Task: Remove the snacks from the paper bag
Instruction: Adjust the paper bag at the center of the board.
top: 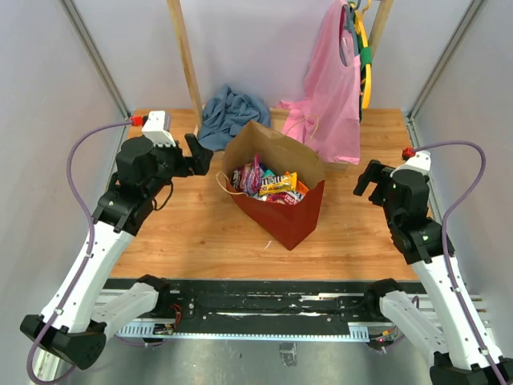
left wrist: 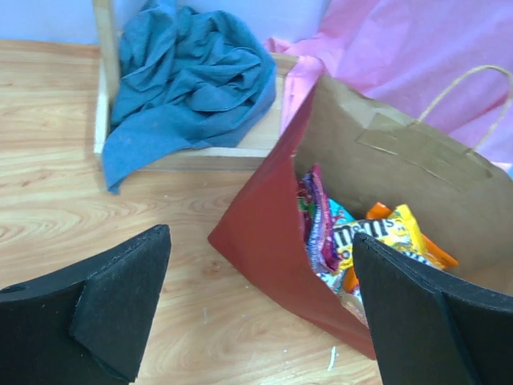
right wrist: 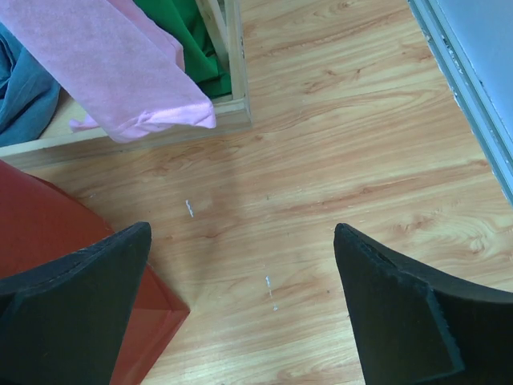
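Observation:
The red paper bag (top: 290,213) stands open in the middle of the table, brown inside, full of colourful snacks (top: 267,183). In the left wrist view the bag (left wrist: 272,233) shows its red side, with a yellow M&M's packet (left wrist: 383,233) and purple packets inside. My left gripper (top: 198,154) is open and empty, left of the bag; its midpoint in the left wrist view (left wrist: 260,269) lies over the bag's red side. My right gripper (top: 370,178) is open and empty, right of the bag; in the right wrist view (right wrist: 240,257) it is over bare wood, with the bag's red corner (right wrist: 48,241) at the left.
A blue-grey cloth (top: 232,112) lies at the back, on a low wooden frame (left wrist: 192,156). A pink garment (top: 333,88) hangs at the back right from a wooden rack (top: 186,56). Grey walls (top: 48,80) close in both sides.

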Controlling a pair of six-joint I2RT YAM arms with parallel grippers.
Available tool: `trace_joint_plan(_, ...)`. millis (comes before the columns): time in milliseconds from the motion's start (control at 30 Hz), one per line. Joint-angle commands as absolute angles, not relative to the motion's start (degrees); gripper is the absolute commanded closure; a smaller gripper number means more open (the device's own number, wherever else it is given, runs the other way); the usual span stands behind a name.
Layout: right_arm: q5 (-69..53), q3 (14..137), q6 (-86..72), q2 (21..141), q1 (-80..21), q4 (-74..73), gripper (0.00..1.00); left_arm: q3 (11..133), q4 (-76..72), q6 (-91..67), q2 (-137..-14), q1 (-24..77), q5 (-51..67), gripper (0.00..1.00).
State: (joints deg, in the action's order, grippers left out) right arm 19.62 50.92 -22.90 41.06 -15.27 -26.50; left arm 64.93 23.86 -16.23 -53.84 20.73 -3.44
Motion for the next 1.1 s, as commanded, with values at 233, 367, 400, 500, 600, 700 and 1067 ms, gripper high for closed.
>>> trace_joint_plan(233,16.8,47.7,-21.3,36.4,-16.4,-17.9,0.02,63.2,10.2,-12.7,-46.9,20.5,34.3,0.00)
trace_joint_plan(367,11.0,49.1,-21.2,37.7,-16.4,-19.1,0.02,67.4,13.8,-12.0,-50.6,20.6,35.6,0.00)
trace_joint_plan(400,7.9,49.6,-21.5,38.2,-16.3,-19.3,0.02,67.8,13.6,-12.9,-51.5,20.5,33.8,0.00)
trace_joint_plan(500,0.9,50.4,-21.1,39.5,-16.5,-17.6,0.02,71.8,16.0,-12.0,-54.7,20.6,33.4,0.00)
trace_joint_plan(600,2.2,51.4,-21.8,40.1,-16.4,-19.0,0.02,73.0,16.7,-13.4,-54.3,20.5,24.4,0.00)
trace_joint_plan(700,2.6,51.2,-21.9,38.7,-16.5,-18.4,0.02,70.0,15.0,-11.3,-50.3,20.5,18.0,0.00)
trace_joint_plan(1067,3.6,51.2,-22.3,36.5,-16.4,-17.5,0.02,71.7,20.5,-9.3,-50.6,20.5,5.9,0.00)
